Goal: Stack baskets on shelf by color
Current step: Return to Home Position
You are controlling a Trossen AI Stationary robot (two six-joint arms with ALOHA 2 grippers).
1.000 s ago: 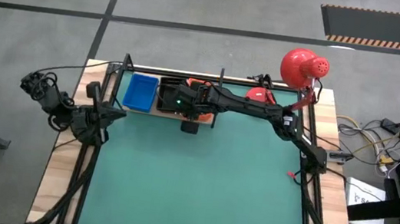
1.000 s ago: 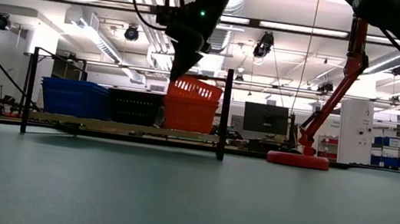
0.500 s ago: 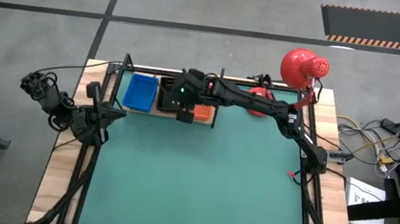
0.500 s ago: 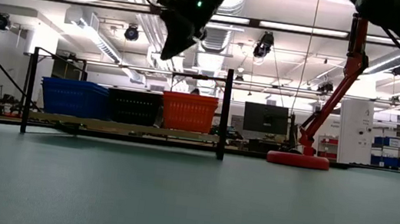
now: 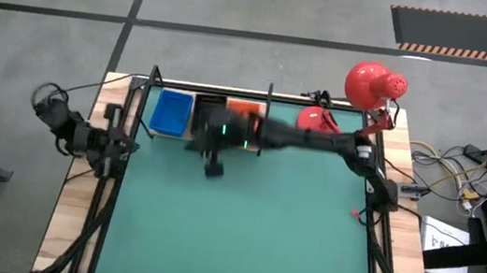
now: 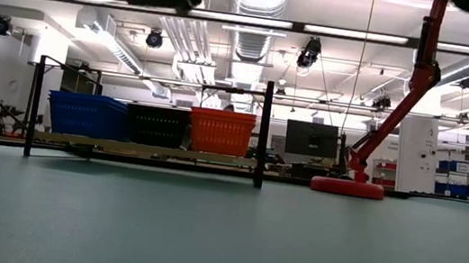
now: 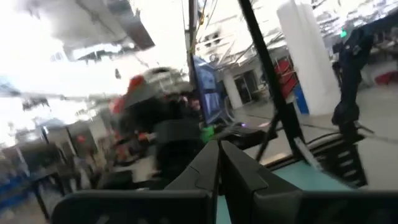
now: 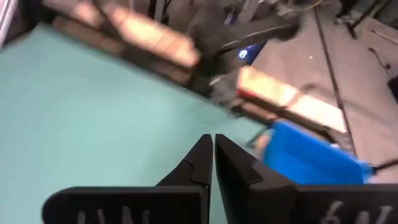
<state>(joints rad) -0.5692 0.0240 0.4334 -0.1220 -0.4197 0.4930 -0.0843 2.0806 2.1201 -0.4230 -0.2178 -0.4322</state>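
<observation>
Three baskets stand side by side on the shelf (image 6: pixel 141 149) at the table's far edge, resting on their bottoms: blue (image 6: pixel 87 115) on the left, black (image 6: pixel 158 126) in the middle, orange-red (image 6: pixel 222 132) on the right. From above they show as blue (image 5: pixel 171 112), black (image 5: pixel 209 113) and orange-red (image 5: pixel 245 111). My right gripper (image 5: pixel 212 166) is shut and empty, raised over the green mat just in front of the shelf; its wrist view looks past the shut fingers (image 8: pixel 213 149) at the blue basket (image 8: pixel 311 158). My left gripper (image 7: pixel 219 163) is shut and empty at the table's left edge (image 5: pixel 120 144).
A red desk lamp stands at the far right, its round base (image 6: pixel 347 187) on the table and its head (image 5: pixel 375 83) over the corner. The green mat (image 5: pixel 239 240) lies open toward the near edge. Black posts (image 6: pixel 263 135) frame the shelf.
My right gripper has let go of the orange-red basket, which hung tilted above the shelf's right place and now rests level there. The gripper has then risen, tipped up and drawn back toward the near edge, off the shelf. My left arm has shifted slightly at the left edge.
</observation>
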